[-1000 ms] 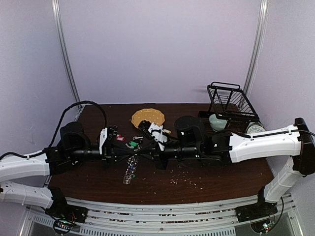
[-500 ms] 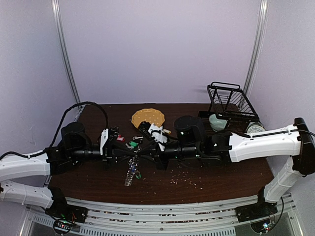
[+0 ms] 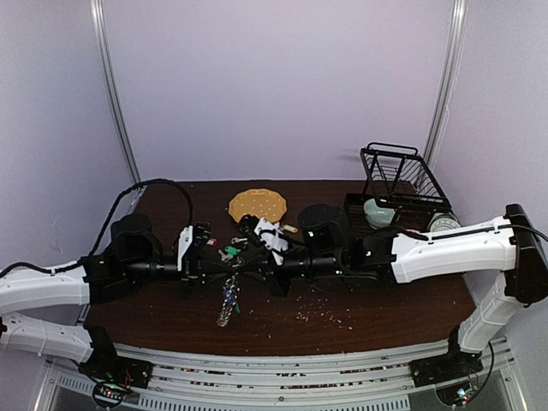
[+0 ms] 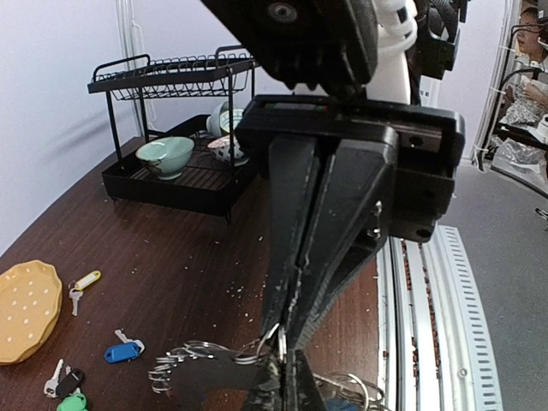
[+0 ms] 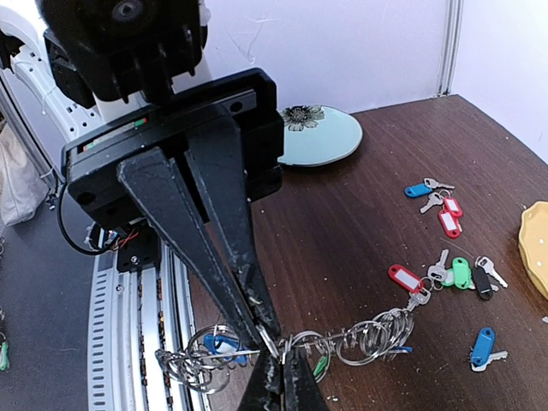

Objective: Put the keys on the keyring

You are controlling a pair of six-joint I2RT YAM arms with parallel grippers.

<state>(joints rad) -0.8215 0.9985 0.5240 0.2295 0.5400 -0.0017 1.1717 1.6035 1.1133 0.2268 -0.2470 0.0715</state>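
Observation:
The keyring (image 3: 227, 300) is a bunch of silver wire loops carrying a few tagged keys. It hangs between both grippers above the table. My left gripper (image 3: 238, 267) and right gripper (image 3: 257, 267) meet tip to tip, both shut on its wire. In the right wrist view the loops (image 5: 377, 334) spread to both sides of my right gripper (image 5: 281, 366). The left gripper (image 5: 267, 330) pinches it from the left. In the left wrist view the loops (image 4: 193, 360) sit beside my left gripper (image 4: 287, 370). Loose keys lie on the table: a red tag (image 5: 405, 277), a green tag (image 5: 462, 272) and a blue tag (image 5: 482, 345).
A yellow-orange plate (image 3: 257, 204) lies at the back centre. A black dish rack (image 3: 396, 180) with a green bowl (image 4: 164, 156) stands at the back right. A pale flowered plate (image 5: 321, 133) lies at the left. More tagged keys (image 5: 437, 201) lie behind the grippers. Crumbs dot the brown table (image 3: 368, 300).
Both grippers have shifted slightly toward each other, still joined on the ring. The hanging bunch now dangles narrower and straighter beneath them.

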